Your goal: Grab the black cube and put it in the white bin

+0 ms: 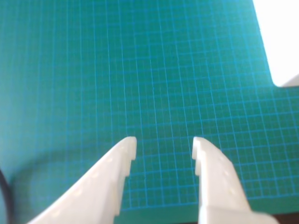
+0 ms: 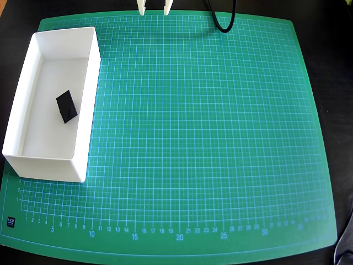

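Observation:
The black cube (image 2: 67,106) lies on the flat bottom of the white bin (image 2: 87,116), which stands on the left of the green mat in the overhead view. A corner of the white bin (image 1: 280,42) shows at the top right of the wrist view. My gripper (image 2: 155,10) is open at the mat's top edge, only its two white fingertips showing in the overhead view. In the wrist view the gripper (image 1: 164,148) hovers over bare mat with nothing between its fingers. The cube is hidden from the wrist view.
A green gridded cutting mat (image 2: 198,143) covers the dark table. A black cable (image 2: 223,19) loops onto the mat's top edge to the right of the fingertips. The same cable (image 1: 4,196) shows at the wrist view's lower left.

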{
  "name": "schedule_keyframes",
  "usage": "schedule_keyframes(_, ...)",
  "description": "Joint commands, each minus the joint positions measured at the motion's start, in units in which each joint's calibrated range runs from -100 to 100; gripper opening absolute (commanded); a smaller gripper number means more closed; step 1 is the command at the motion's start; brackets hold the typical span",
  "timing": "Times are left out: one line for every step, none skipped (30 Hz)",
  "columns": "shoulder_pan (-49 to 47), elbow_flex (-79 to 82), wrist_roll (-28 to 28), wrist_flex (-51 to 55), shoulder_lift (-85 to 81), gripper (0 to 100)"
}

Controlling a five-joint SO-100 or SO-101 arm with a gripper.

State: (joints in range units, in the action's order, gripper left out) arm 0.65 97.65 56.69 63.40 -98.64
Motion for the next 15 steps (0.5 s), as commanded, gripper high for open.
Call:
schedule_keyframes(-0.4,0.7,-2.1,-0.5,-0.3,16)
schedule_keyframes(-0.4,1.0,-2.1,-0.5,-0.3,16)
schedule_keyframes(-0.4,1.0,-2.1,0.0,-0.3,16)
schedule_keyframes(-0.4,1.0,-2.1,0.0,-0.3,16)
schedule_keyframes(-0.4,1.1,-2.1,0.2,-0.3,16)
schedule_keyframes(-0.4,1.1,-2.3,0.2,-0.3,16)
schedule_keyframes(-0.4,1.2,-2.4,0.3,-0.3,16)
schedule_keyframes(-0.4,1.5,-2.3,0.3,-0.2,16)
schedule_keyframes(-0.4,1.8,-2.1,0.3,0.1,16)
schedule_keyframes(-0.4,1.9,-2.1,0.3,0.3,16)
schedule_keyframes(-0.4,1.9,-2.1,0.3,0.3,14)
schedule_keyframes(-0.4,1.9,-2.1,0.3,0.3,12)
schedule_keyframes(-0.4,1.9,-2.1,0.3,0.3,9)
schedule_keyframes(-0.4,1.9,-2.1,0.3,0.4,6)
schedule_keyframes(-0.4,1.9,-2.1,0.3,0.4,2)
